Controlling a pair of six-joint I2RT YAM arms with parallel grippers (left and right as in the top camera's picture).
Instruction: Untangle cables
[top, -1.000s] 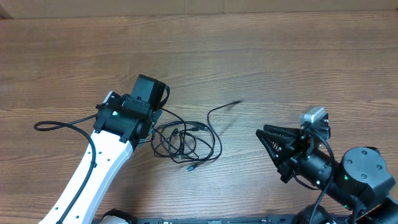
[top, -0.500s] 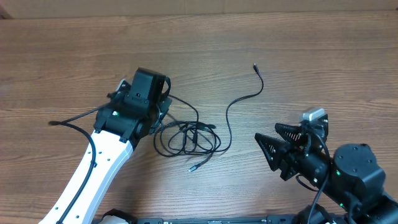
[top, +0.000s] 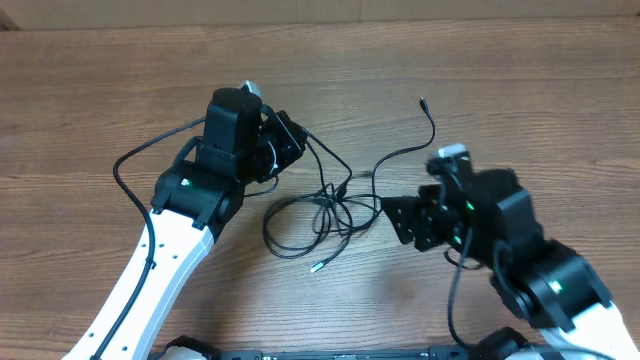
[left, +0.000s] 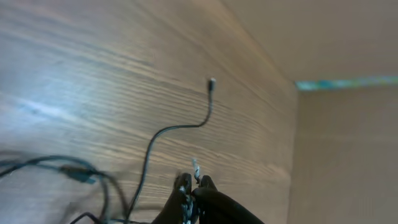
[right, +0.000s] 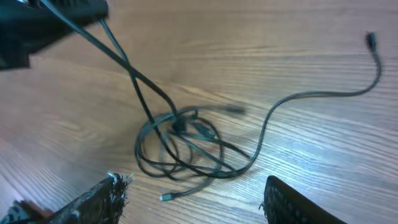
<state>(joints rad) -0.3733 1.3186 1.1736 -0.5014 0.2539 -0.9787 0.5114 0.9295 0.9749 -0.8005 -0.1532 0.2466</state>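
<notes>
The cables are thin black cords lying in a loose tangle on the wooden table, also seen in the right wrist view. Two taut strands rise from the tangle to my left gripper, which is shut on them; its jaws are pressed together. One free strand curves away to a plug end. Another small plug lies in front of the tangle. My right gripper stands open just right of the tangle, with nothing between its fingers.
The left arm's own thick black cable loops out to the left of the arm. A pale wall borders the table's far edge.
My left gripper has moved back and to the right, lifting two strands and dragging the tangle right. My right arm has swung left up to the tangle and its jaws have opened wider.
</notes>
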